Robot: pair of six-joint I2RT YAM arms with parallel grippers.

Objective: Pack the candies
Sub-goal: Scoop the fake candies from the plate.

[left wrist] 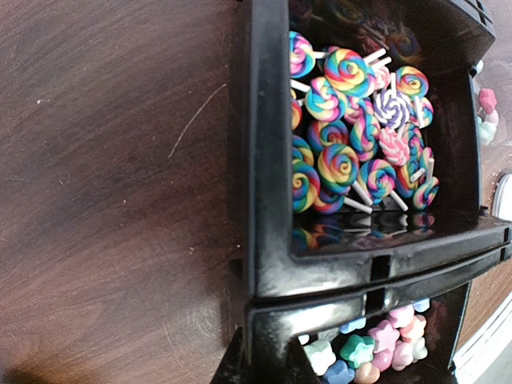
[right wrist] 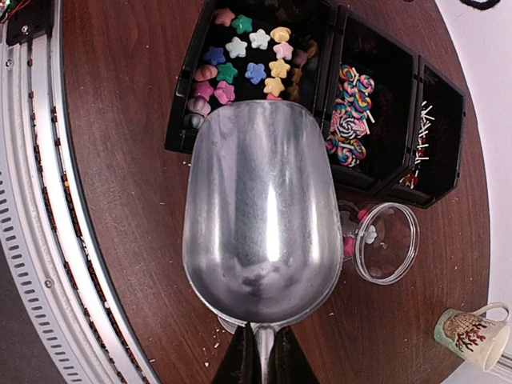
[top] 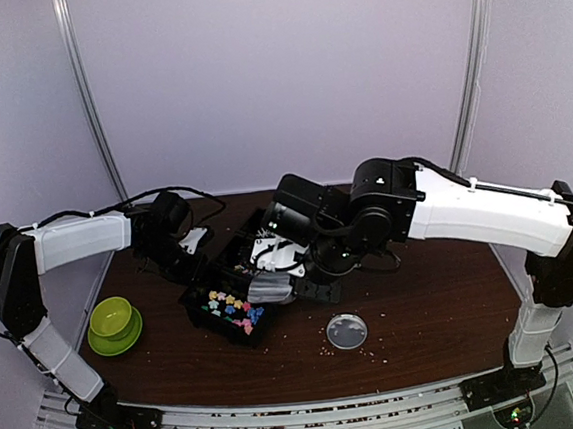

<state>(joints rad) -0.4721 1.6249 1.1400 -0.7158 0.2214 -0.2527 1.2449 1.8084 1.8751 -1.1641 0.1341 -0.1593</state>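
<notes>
R gripper (right wrist: 262, 358) grips empty scoop (right wrist: 260, 216) above black tray's (left wrist: 268, 160) star candies (right wrist: 255, 73); L gripper (left wrist: 264, 364) looks clamped on tray rim. Next: dip, scoop.

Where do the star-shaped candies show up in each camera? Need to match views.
Top external: star candies left of centre, in the near end of the black tray.
Left wrist: star candies at bottom edge, right of centre.
Right wrist: star candies at top, left of centre.
Shared landmark: the black tray.
</notes>
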